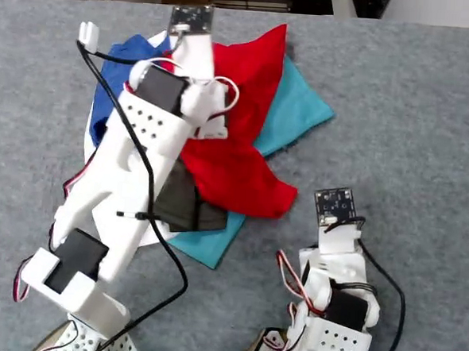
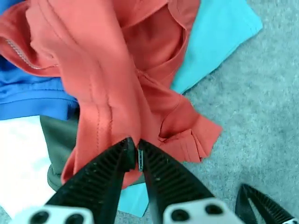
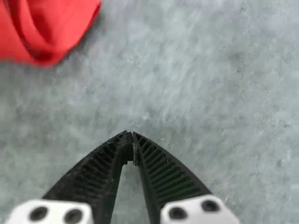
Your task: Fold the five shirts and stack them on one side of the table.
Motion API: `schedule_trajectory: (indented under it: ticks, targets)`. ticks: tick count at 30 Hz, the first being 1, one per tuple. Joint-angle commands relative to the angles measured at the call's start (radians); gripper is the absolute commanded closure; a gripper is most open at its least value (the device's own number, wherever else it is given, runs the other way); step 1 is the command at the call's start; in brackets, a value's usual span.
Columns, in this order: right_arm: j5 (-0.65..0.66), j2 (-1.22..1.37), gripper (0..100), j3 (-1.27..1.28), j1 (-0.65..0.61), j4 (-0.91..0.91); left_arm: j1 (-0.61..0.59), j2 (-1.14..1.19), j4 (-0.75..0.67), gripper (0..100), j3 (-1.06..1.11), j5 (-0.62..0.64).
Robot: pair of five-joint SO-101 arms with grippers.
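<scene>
1. My left gripper (image 2: 136, 151) hangs closed, seemingly empty, over the red shirt (image 2: 112, 70).
2. My right gripper (image 3: 132, 144) is closed over bare table (image 3: 210, 70), towards the near edge.
3. The red shirt tops the heap (image 1: 294, 107) by the far edge.
4. I judge it best to open wide, pinch one red hem only, then drag it clear before folding.

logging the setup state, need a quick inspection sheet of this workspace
Surface: grey, carpet-like table.
Job's things: red shirt, teal shirt, blue shirt, white shirt and dark grey shirt in one crumpled heap, none folded.
Clutter: nothing seen.
Tools: left tool shut, tips over the red shirt; right tool shut over bare table.
Cables: black cable runs along the left arm; red wires at the right arm.
Surroundings: unclear shapes beyond the far edge.
</scene>
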Motion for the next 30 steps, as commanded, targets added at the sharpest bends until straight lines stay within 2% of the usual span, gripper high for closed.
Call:
schedule_trajectory:
  ticks: [1, 4, 8, 11, 13, 17, 21, 27, 30]
  targets:
    - [0.009, -0.067, 98.1, -0.039, -0.016, -0.129, 0.009, -0.047, 0.006, 98, -0.041, 0.000]
    - [-0.003, -0.058, 84.6, -0.113, -0.053, -0.186, 0.005, -0.048, 0.049, 91, -0.051, 0.000]
    - [-0.078, -0.056, 66.2, -0.199, -0.145, -0.186, 0.003, -0.048, 0.166, 65, -0.075, 0.006]
    - [-0.083, -0.054, 66.2, -0.251, -0.232, -0.186, -0.026, -0.050, 0.187, 48, -0.077, 0.006]
    - [-0.084, -0.038, 67.6, -0.282, -0.289, -0.186, -0.069, -0.059, 0.187, 43, -0.078, 0.006]
    - [-0.084, 0.116, 67.7, -0.372, -0.357, -0.196, -0.204, -0.133, 0.187, 43, -0.077, 0.003]
    - [-0.086, 0.423, 67.7, -0.572, -0.409, -0.226, -0.382, -0.203, 0.187, 45, -0.064, -0.002]
    - [-0.169, 1.020, 67.7, -1.064, -0.532, -0.141, -0.603, -0.245, 0.187, 71, -0.021, -0.003]
    - [-0.226, 1.287, 67.7, -1.337, -0.608, -0.043, -0.674, -0.245, 0.187, 81, 0.028, -0.080]
